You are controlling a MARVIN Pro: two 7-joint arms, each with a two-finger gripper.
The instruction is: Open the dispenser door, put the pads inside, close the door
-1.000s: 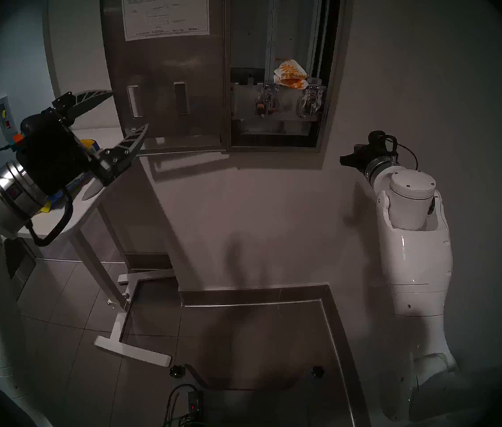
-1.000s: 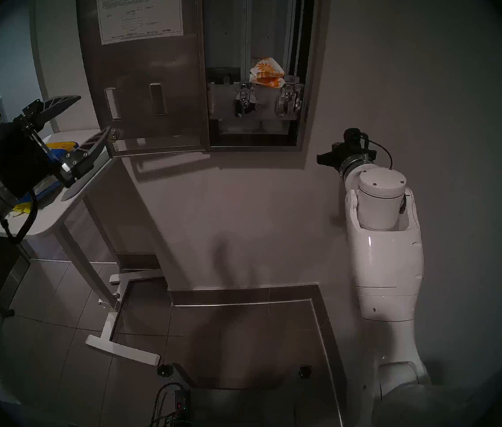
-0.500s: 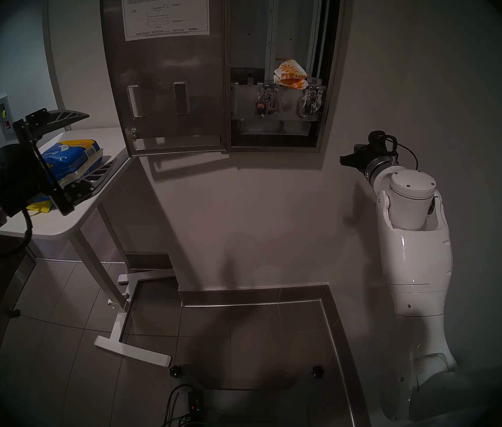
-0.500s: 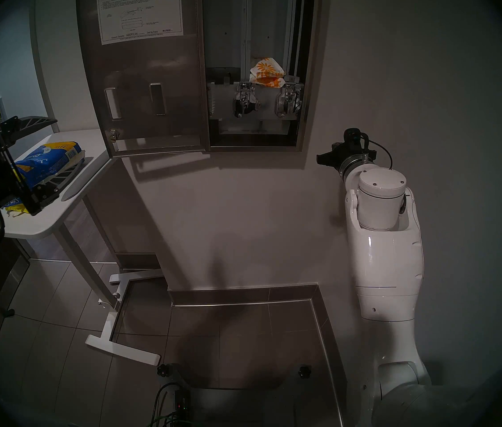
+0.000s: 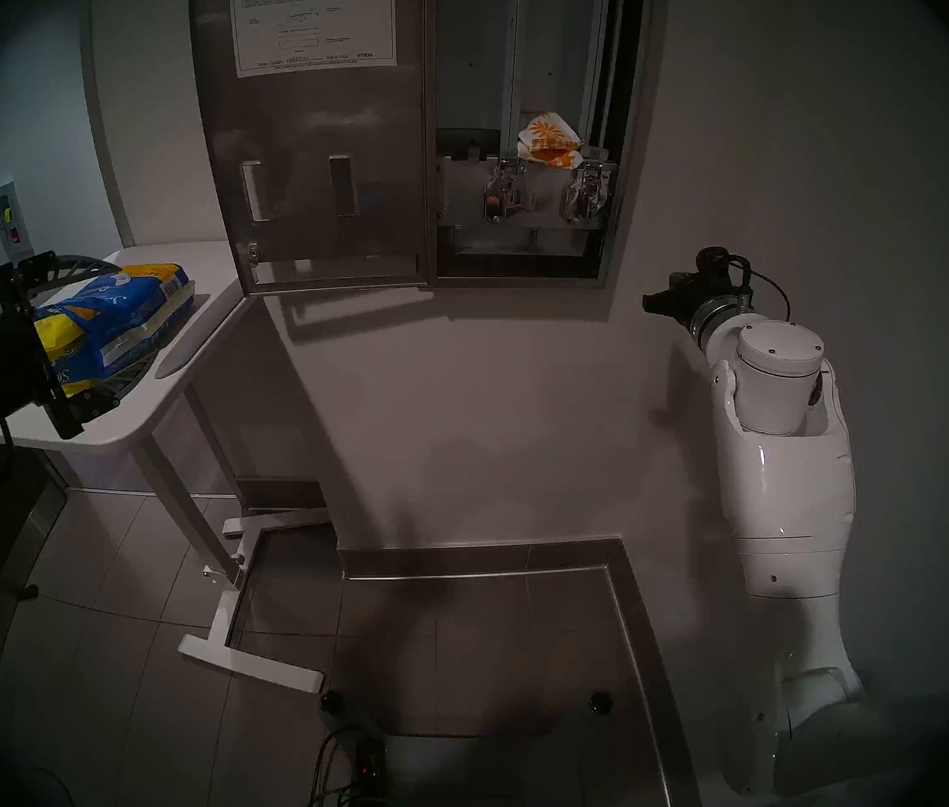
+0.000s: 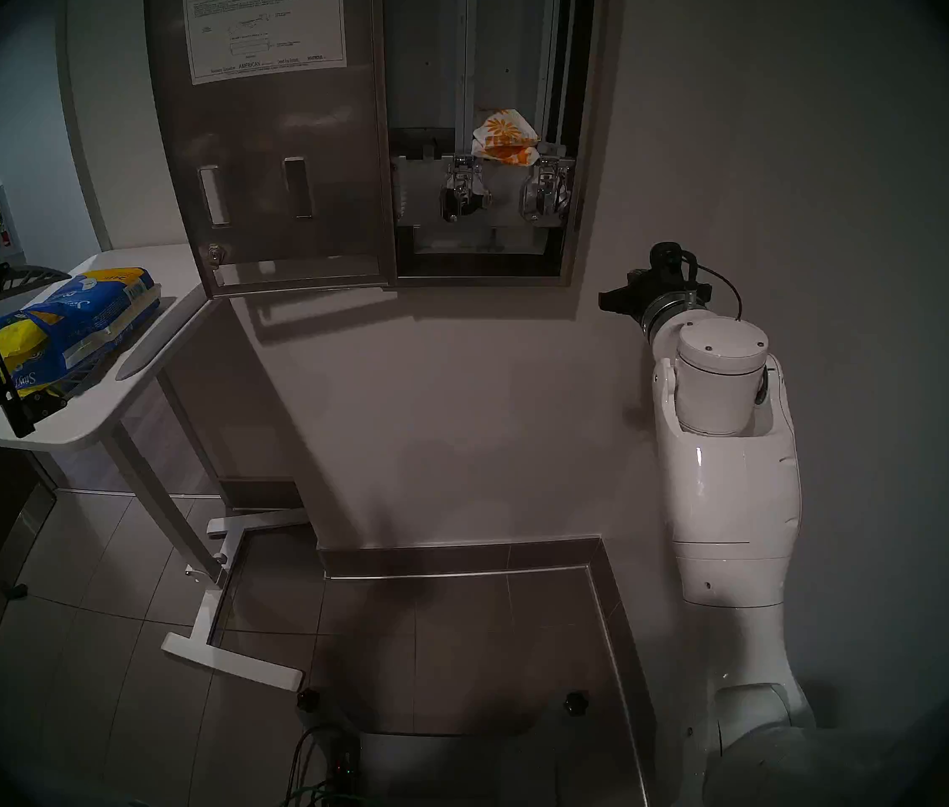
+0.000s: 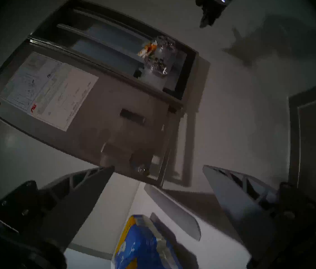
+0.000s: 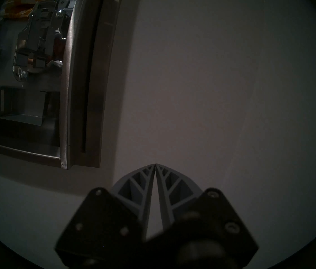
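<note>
The left pincer [image 5: 82, 322] sits at the near left edge of the scene, its fingers spread wide with nothing gripped, one finger arching above the big blue printed bag [image 5: 117, 316] and the other below it at the near edge of the white surface [image 5: 128, 421]. The bag lies directly ahead of that pincer, between the two fingers but not clamped, its long axis running from the near left toward the far right, toward the dispenser. Yellow pads [image 5: 56, 337] show at the bag's near, open end, right at the pincer's mouth, but the pincer is still drawing back from the bag, and the left arm is by far the nearer one. In the left wrist view the bag [image 7: 143, 245] appears low between the fingers. The surface is a small white stand on a footed frame over a grey tiled floor [image 5: 128, 584]. Farther off, on the wall, the dispenser door [image 5: 315, 148] is swung fully open to the left, its white instruction sheet [image 5: 312, 22] facing out, and its bottom edge hangs just beyond the surface's far corner. Inside the open cabinet a white packet with orange flowers [image 5: 550, 139] rests above two chrome mechanisms. The right pincer [image 8: 155, 165] waits to the right of the cabinet, facing the bare wall, its fingertips pressed together on nothing.
</note>
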